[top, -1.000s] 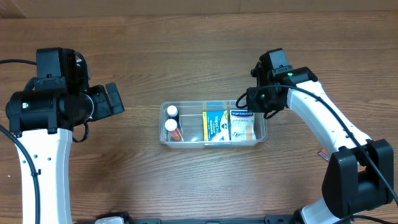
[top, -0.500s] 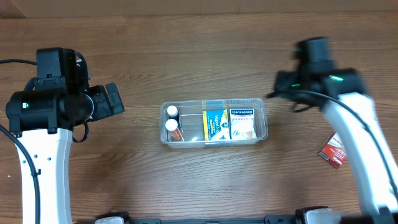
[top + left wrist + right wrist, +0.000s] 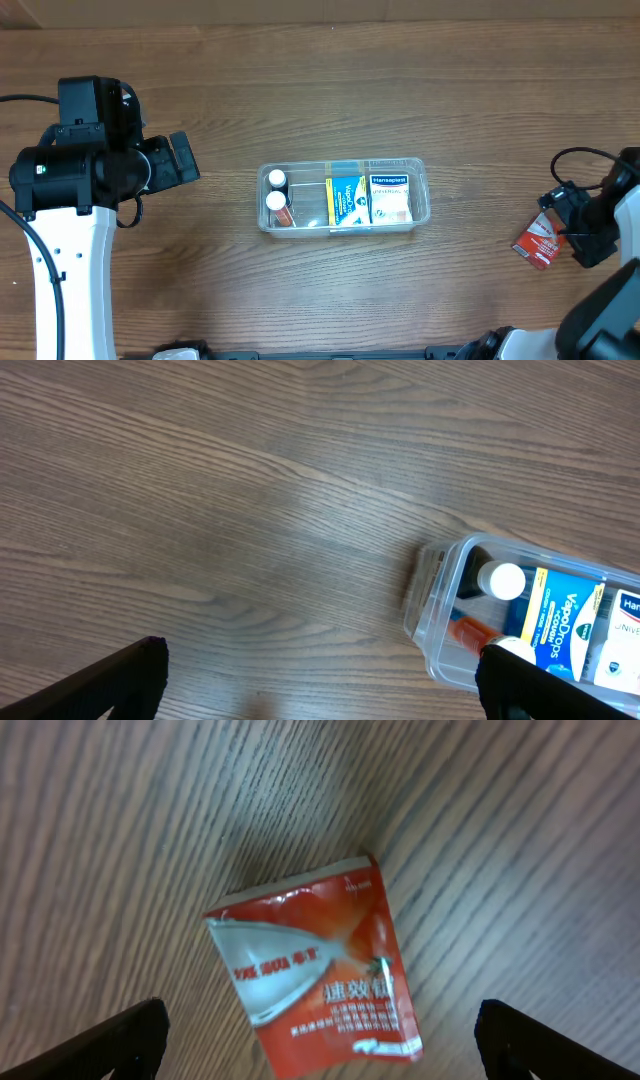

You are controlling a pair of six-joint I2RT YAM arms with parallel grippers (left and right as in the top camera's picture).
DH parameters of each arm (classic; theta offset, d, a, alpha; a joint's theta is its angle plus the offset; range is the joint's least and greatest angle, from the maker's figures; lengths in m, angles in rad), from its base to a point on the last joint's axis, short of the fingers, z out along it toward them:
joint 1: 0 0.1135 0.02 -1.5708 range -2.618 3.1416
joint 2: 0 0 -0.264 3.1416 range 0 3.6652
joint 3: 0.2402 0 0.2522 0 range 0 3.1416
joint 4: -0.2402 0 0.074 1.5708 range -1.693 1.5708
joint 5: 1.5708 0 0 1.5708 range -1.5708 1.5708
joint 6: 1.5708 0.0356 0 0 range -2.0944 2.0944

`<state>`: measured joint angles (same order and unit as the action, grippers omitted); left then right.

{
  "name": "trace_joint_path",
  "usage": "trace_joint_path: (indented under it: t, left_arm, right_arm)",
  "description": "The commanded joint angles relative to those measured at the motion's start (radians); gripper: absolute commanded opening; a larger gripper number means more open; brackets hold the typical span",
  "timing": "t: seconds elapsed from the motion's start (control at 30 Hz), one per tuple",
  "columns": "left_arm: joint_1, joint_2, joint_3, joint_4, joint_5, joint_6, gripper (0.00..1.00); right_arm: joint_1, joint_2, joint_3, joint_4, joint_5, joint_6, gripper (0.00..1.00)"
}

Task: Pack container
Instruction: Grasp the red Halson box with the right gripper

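At the left of the worktop [image 3: 330,90] my left tool [image 3: 183,160] hangs released, fingers spread wide and holding nothing. I judge it is parked there to leave the middle free for the other arm; its camera looks down on bare wood and the left end of the container [image 3: 428,622].

Centre of the worktop, the container [image 3: 345,231] lies lengthwise, well apart from both tools. Two white-capped bottles [image 3: 275,190] stand at its left end, then comes a gap. A blue-and-yellow box [image 3: 346,202] and a white plaster box [image 3: 390,198] sit side by side, filling the right half. Packed tight to the right like that, the open space in the middle looks meant for whatever remains.

Near the right edge a small red box [image 3: 540,241] lies flat on the wood, far outside the container. My right tool [image 3: 318,1045] hovers over it, fingers wide apart and gripping nothing, with the red box framed between them at a slant. I take this as lining up for a pick; the red box lies at an angle, so the fingers may need to turn to match its tilt.
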<state>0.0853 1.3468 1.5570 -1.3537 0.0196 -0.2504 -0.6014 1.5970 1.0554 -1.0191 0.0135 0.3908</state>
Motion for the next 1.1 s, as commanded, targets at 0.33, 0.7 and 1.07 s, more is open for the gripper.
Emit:
trace_joint_path:
  t: [0.33, 0.7, 1.07]
  left_arm:
    - [0.003, 0.008, -0.002, 0.003, 0.008, 0.019, 1.0]
    - [0.003, 0.008, -0.002, 0.005, 0.007, 0.019, 1.0]
    - [0.003, 0.008, -0.002, 0.003, 0.008, 0.019, 1.0]
  right_arm:
    - [0.005, 0.217, -0.003, 0.038, -0.009, -0.028, 0.66]
    - [0.076, 0.158, 0.171, -0.141, -0.061, -0.029, 0.69]
    - [1.038, -0.104, 0.511, -0.259, -0.053, 0.007, 0.68]
